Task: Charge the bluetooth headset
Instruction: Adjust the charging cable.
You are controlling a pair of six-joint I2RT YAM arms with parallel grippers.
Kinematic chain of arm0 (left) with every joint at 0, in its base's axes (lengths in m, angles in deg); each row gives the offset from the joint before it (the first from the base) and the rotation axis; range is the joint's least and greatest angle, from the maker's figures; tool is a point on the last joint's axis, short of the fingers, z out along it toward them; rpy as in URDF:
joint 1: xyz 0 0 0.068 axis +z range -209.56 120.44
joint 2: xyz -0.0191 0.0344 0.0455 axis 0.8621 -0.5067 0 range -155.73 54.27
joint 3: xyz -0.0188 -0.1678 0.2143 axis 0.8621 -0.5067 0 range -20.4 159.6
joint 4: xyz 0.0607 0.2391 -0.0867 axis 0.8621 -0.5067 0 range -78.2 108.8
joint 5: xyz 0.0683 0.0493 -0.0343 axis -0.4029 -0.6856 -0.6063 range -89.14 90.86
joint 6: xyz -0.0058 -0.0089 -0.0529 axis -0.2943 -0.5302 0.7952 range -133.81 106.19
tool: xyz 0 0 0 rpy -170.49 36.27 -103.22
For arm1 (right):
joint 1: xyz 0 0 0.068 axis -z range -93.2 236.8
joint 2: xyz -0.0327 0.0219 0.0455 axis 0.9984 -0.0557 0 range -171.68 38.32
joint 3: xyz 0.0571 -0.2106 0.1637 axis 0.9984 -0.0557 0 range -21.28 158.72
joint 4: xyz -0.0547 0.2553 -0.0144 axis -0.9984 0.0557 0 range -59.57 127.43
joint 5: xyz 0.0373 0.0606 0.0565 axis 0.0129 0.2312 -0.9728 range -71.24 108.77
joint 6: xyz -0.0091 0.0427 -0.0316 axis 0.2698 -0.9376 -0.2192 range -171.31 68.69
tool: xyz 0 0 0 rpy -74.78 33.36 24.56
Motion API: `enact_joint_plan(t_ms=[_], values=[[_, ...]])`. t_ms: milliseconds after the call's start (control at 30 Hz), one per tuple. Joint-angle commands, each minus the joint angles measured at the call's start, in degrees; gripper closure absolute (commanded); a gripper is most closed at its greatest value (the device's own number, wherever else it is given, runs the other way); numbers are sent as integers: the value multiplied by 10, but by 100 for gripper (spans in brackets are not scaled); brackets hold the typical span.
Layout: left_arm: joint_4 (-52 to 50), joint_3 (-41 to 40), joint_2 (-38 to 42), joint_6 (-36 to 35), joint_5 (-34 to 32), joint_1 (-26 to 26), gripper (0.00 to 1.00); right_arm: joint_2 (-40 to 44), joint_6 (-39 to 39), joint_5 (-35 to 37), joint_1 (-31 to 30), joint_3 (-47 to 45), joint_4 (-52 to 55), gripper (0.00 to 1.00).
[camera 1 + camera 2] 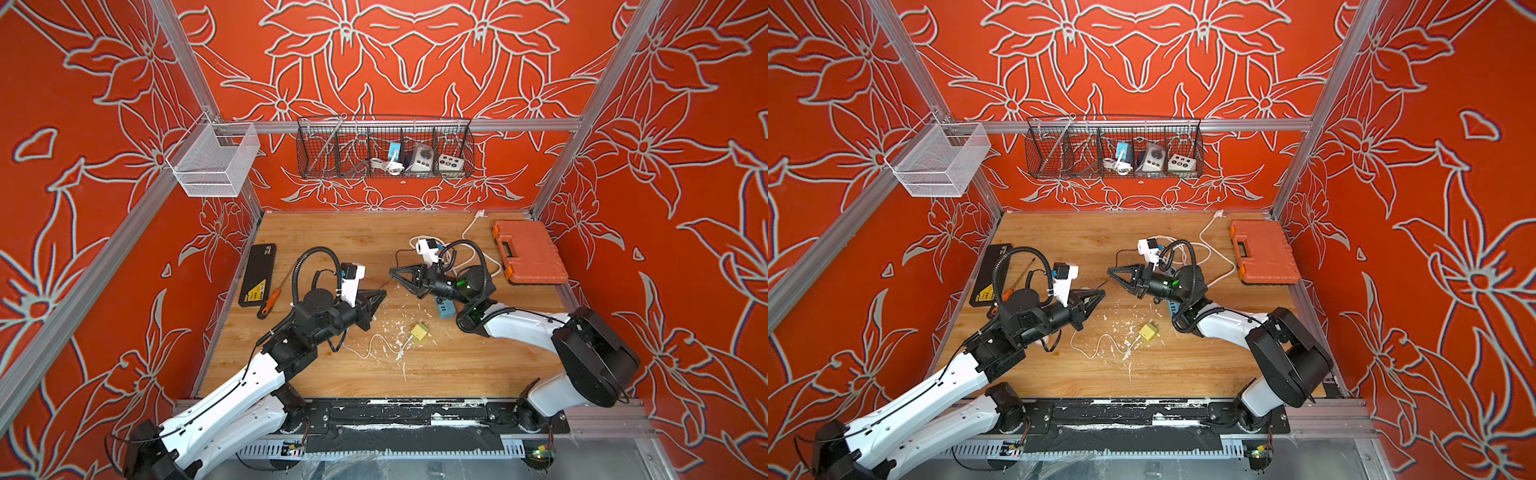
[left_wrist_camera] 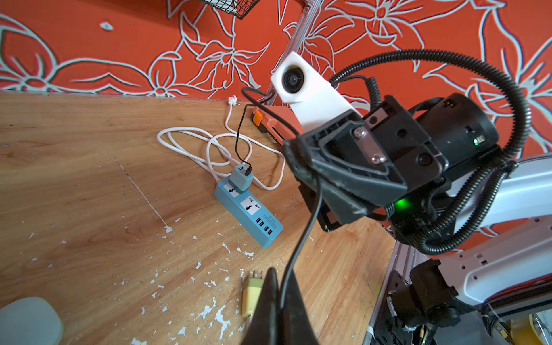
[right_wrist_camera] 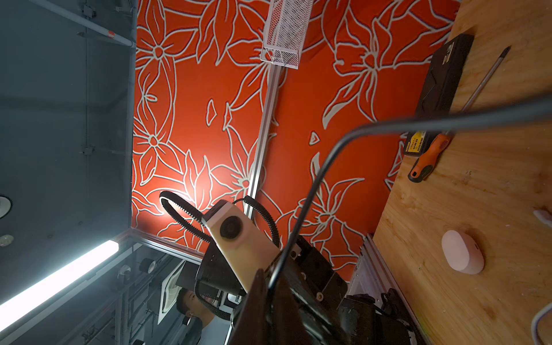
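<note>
Clamps black cable in left claw, jaws closed; pinches it too in right claw, one o'clock from left.

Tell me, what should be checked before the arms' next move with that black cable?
1. The left end effector shut on the black cable: ok.
2. The right end effector shut on the same cable: ok.
3. That cable plugged into the adapter on the blue power strip: ok.
4. The strip's white plug in a socket: not ok, it lies loose on the table.
5. The headset case with its charging port showing: cannot tell.
</note>
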Motion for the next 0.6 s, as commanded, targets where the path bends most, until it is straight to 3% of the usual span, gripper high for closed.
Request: enact_joint_plan(t_ms=[0,200,433,567], values=[[-19,-5,16,6,11,-1,96,-6,-11,9,4,-8,-31,91],[-31,-7,30,11,4,-1,78,-8,-11,7,5,-6,-31,91],[-31,-9,35,12,2,-1,82,-9,-13,9,6,-7,-36,91],[-39,-12,44,15,-2,-1,76,-7,-12,10,7,-8,-35,91]])
